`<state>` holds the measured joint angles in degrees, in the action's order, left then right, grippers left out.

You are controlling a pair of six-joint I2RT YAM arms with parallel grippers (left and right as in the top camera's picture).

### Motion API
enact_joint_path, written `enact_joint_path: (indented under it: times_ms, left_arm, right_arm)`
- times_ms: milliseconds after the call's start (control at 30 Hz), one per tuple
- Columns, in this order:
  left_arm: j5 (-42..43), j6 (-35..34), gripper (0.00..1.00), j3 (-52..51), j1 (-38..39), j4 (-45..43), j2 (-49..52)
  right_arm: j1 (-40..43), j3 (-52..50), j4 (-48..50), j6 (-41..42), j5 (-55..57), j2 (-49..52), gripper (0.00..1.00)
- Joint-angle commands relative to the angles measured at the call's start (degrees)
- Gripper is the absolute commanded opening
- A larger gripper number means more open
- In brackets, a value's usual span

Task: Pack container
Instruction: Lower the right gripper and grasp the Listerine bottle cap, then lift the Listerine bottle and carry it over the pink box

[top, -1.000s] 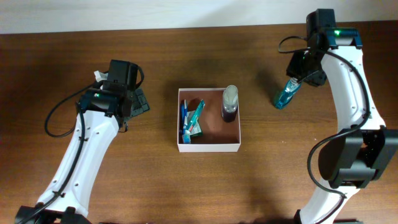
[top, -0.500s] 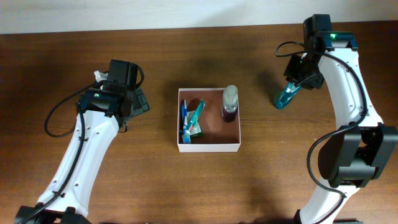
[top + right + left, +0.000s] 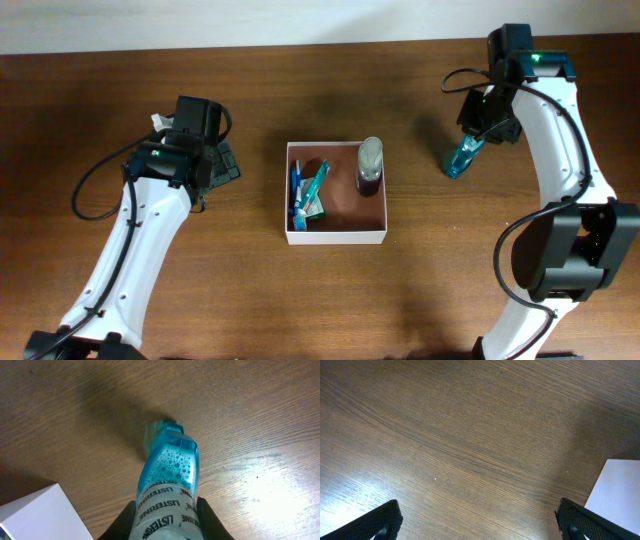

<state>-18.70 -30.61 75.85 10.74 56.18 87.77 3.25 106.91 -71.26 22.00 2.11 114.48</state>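
Observation:
The container (image 3: pixel 336 236), a shallow white box with a reddish-brown inside, sits mid-table. It holds a dark bottle with a grey cap (image 3: pixel 370 166) and teal and blue packets (image 3: pixel 310 192). My right gripper (image 3: pixel 478 132) is shut on a blue Listerine bottle (image 3: pixel 461 158), right of the box; the bottle (image 3: pixel 168 485) hangs tilted, base down near the table. A white box corner (image 3: pixel 35 515) shows at lower left in the right wrist view. My left gripper (image 3: pixel 222 162) is open and empty, left of the box; its fingers (image 3: pixel 480 522) frame bare wood, with the box's white wall (image 3: pixel 619 491) at right.
The dark wooden table (image 3: pixel 400 300) runs to a pale wall at the back. Both arms' cables loop beside them.
My right gripper has shifted slightly with the Listerine bottle, which now hangs a little steeper. The left arm has not moved.

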Motion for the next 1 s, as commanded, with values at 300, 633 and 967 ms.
enact_joint_path:
  times_ms: [300, 633, 967]
  left_arm:
    - [-0.61, 0.48, 0.99, 0.04, -0.15, 0.0, 0.42]
    - [-0.61, 0.48, 0.99, 0.04, -0.15, 0.0, 0.42]
    - [-0.61, 0.48, 1.0, 0.04, -0.15, 0.0, 0.42]
  right_arm:
    - [0.15, -0.17, -4.37, -3.61, 1.44, -8.79, 0.22]
    - [-2.25, -0.2, -11.8, -5.75, 0.42, -18.27, 0.22]
    - [-13.75, -0.2, -15.8, -5.42, -1.03, -27.8, 0.22]
